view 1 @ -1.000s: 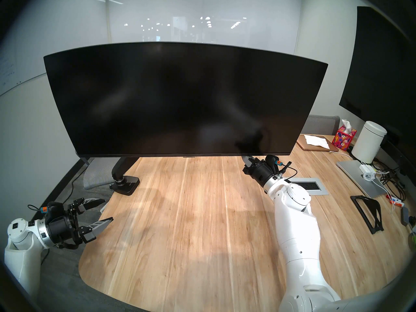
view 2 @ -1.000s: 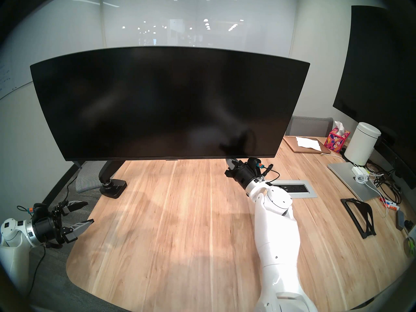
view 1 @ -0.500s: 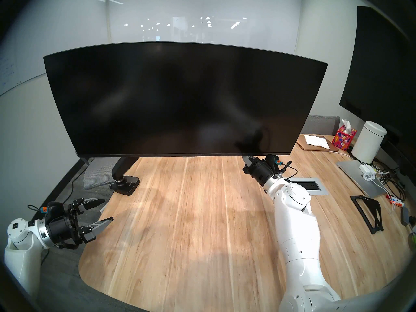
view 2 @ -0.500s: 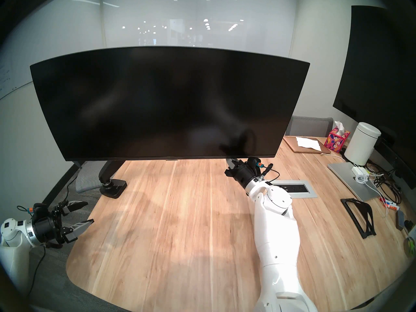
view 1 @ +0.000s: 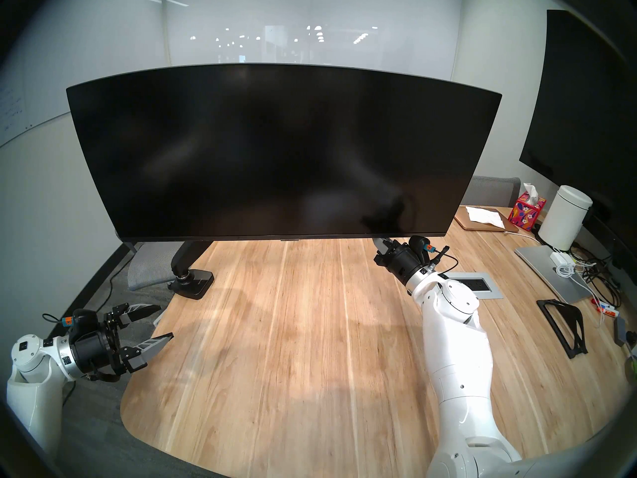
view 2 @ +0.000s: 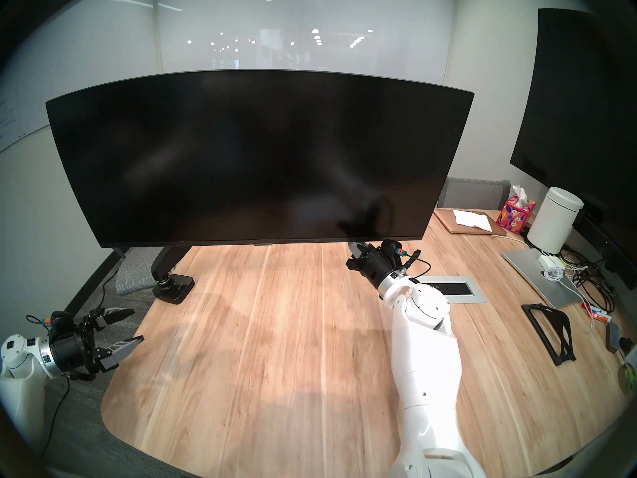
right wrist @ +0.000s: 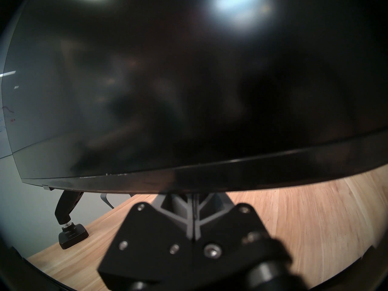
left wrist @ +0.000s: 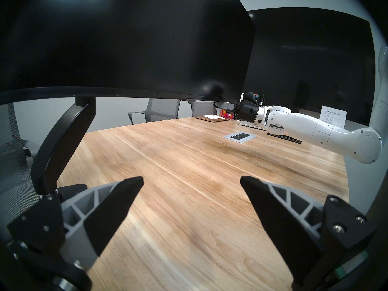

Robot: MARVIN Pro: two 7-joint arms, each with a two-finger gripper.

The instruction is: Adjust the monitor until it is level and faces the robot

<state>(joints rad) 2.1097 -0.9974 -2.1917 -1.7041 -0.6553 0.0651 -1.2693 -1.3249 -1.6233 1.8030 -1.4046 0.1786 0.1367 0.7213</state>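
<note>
The right gripper (view 1: 379,242) sits just under the bottom edge of the monitor (view 1: 282,149), toward its right end; in the right wrist view its two fingers (right wrist: 184,208) are pressed flat together with nothing between them, and their tips run up out of sight behind the monitor's lower edge — whether they touch it cannot be told. The white right arm (view 1: 455,346) stretches back from there across the tabletop (view 1: 275,346) to the near right corner.

The left gripper (view 1: 157,323) hangs at the tabletop's near left edge, well apart from the monitor; its fingers (left wrist: 117,204) are spread wide and hold nothing.

The monitor is a very wide blank black screen raised above the far half of the tabletop; its face is turned toward the head camera and its bottom edge runs about level in the head views. It is carried by a black jointed support arm (view 1: 188,255) that comes down behind its lower left part to a clamp base (view 1: 193,282) at the tabletop's left edge.

Further right lie a power outlet panel (view 1: 477,286) set into the wood, a white canister (view 1: 565,217), a bright tissue box (view 1: 525,213) — and a larger dark wall screen (view 1: 586,115) beyond them.
</note>
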